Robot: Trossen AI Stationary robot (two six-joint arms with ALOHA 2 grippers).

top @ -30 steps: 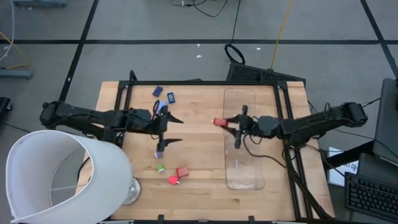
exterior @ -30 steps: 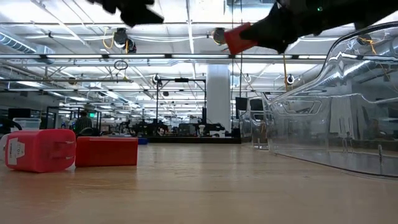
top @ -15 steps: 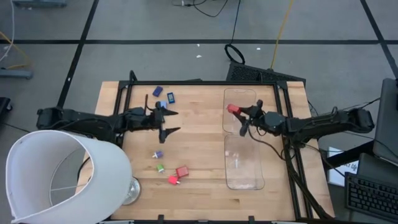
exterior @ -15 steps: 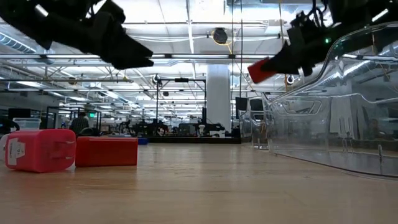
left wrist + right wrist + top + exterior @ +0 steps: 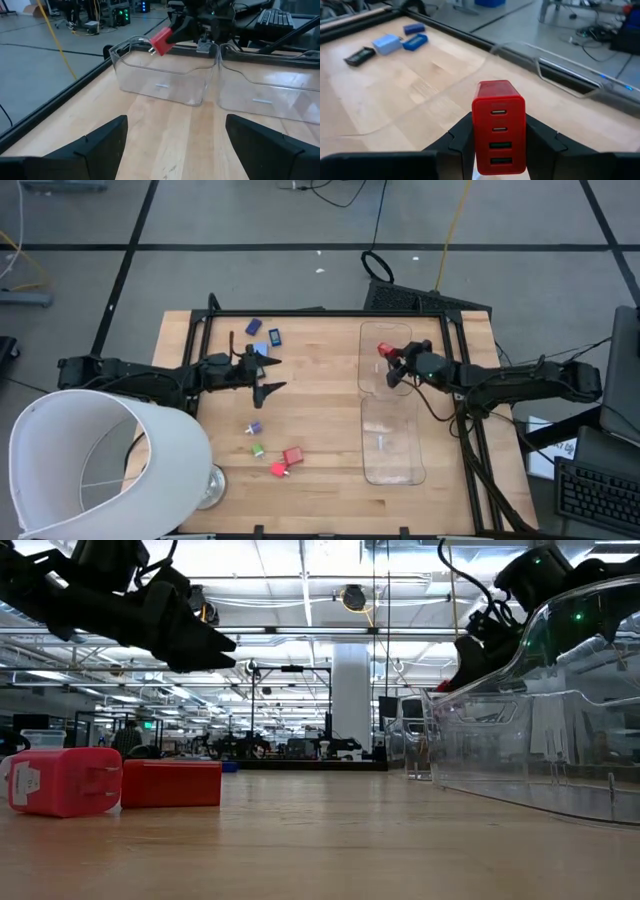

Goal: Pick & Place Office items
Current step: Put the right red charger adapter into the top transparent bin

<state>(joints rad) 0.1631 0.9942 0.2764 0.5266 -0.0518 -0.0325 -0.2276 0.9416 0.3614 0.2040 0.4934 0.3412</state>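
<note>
Over on the left, the left gripper (image 5: 268, 374) hangs above the bare wood with its fingers spread wide and nothing between them. Just beyond it, toward the far edge, sit a light blue piece (image 5: 260, 348), a blue piece (image 5: 274, 336) and a dark navy piece (image 5: 254, 326); a flat black piece (image 5: 360, 55) lies by them in the right wrist view. Nearer the front edge lie the purple piece (image 5: 255, 427), the green piece (image 5: 258, 449) and two red blocks (image 5: 287, 461) side by side. All of these are well apart from either set of fingers.

Moving right, here is the action: the right gripper (image 5: 392, 360) holds a red charger block (image 5: 499, 127) pinched squarely between its two fingers, port face showing. In the high view it hovers over the far end of the clear tray (image 5: 388, 472), and the left wrist view shows the block above the tray's far rim rather than down inside it.

So this reads as the carry-and-place step, nearly done. The next move calls for lowering the block past the rim into the far compartment, then parting the fingers cleanly so it settles flat. Plenty of pieces remain on the table.
</note>
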